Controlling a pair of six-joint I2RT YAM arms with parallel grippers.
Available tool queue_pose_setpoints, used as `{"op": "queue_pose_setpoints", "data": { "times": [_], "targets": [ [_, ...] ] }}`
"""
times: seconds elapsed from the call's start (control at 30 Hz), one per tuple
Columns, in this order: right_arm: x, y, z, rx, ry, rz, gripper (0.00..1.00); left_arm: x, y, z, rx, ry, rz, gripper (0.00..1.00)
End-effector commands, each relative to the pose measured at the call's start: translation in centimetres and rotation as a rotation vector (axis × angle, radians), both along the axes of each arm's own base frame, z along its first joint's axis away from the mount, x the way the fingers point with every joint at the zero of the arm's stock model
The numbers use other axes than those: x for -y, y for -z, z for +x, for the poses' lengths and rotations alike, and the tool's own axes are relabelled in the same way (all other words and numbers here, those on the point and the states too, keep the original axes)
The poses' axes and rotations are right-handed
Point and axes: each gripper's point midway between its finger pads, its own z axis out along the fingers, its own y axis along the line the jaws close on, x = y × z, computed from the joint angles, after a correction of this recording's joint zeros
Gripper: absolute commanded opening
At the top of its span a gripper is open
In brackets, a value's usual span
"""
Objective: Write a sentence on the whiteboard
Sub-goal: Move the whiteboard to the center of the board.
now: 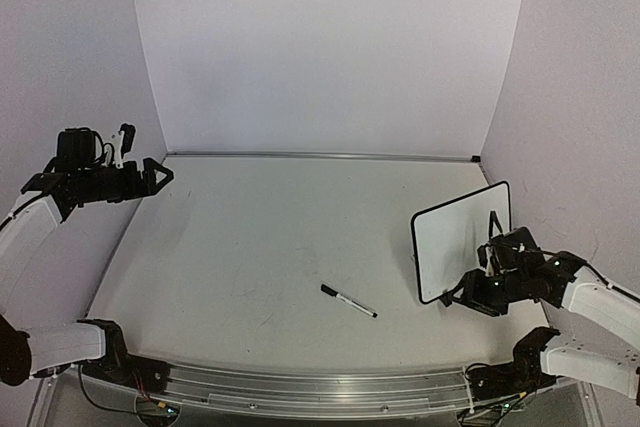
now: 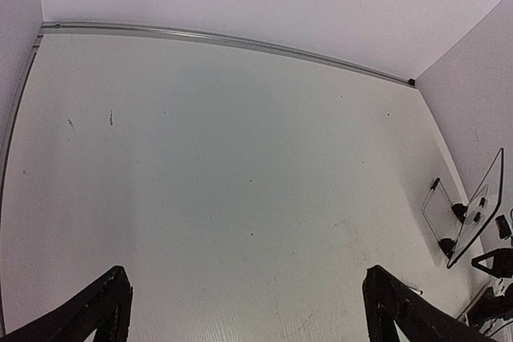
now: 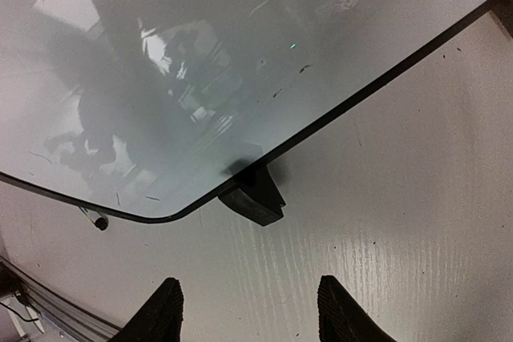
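Black-framed whiteboard (image 1: 462,237): is standing upright on its feet at about 4 o'clock on the table (image 1: 250,237), its face turning toward 5 o'clock; no lettering is showing on it.
Surface: is looking glossy and slick, mirroring the arm in the right wrist view, so pads are likely slipping on the face.
Handling: is reading as a thin, stiff, light panel, probably tipping or sliding under a sideways push.
Hold point: the frame edge beside the black foot (image 3: 255,198) is offering the safest purchase, rather than the bare face.
Marker (image 1: 348,301): is lying flat near 6 o'clock, well apart from the board, at roughly 8 o'clock from it; slim and round, likely rolling if nudged.
Right gripper (image 3: 252,310): is hovering just below the board's lower edge at 6 o'clock of it, fingers spread, nothing lying between them.
Left gripper (image 1: 160,175): is hanging at 10 o'clock, jaws gaping wide and carrying nothing.
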Motion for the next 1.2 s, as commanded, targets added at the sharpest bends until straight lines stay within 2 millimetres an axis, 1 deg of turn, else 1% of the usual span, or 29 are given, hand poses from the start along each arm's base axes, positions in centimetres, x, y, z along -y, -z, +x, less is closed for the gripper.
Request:
{"op": "queue_pose_setpoints", "data": {
  "times": [0.0,0.1,0.3,0.53,0.63,0.87,0.97,1.17],
  "targets": [
    [0.1,0.3,1.3,0.051,0.053,-0.010,0.53,0.5,-0.5,0.2,0.028,0.034,-0.006,1.00],
    [0.4,0.9,1.5,0.047,0.063,-0.033,0.53,0.6,-0.4,0.2,0.027,0.040,-0.008,0.99],
    [0.0,1.4,2.2,0.065,0.053,-0.039,0.52,0.6,-0.3,0.1,0.026,0.044,-0.011,0.99],
    [-0.9,2.2,3.1,0.071,0.031,-0.018,0.51,0.7,-0.3,0.1,0.024,0.047,-0.014,1.00],
    [-1.4,2.3,3.3,0.079,0.010,-0.011,0.48,0.7,-0.1,0.2,0.018,0.048,-0.015,1.00],
    [-1.9,2.7,3.4,0.088,-0.025,-0.013,0.41,0.7,0.1,0.3,0.005,0.047,-0.015,1.00],
    [-2.1,2.7,3.5,0.096,-0.037,-0.014,0.40,0.7,0.2,0.4,0.001,0.047,-0.017,0.99],
    [-3.0,2.8,3.2,0.105,-0.067,0.007,0.39,0.7,0.3,0.4,-0.003,0.047,-0.017,1.00]
  ]
}}
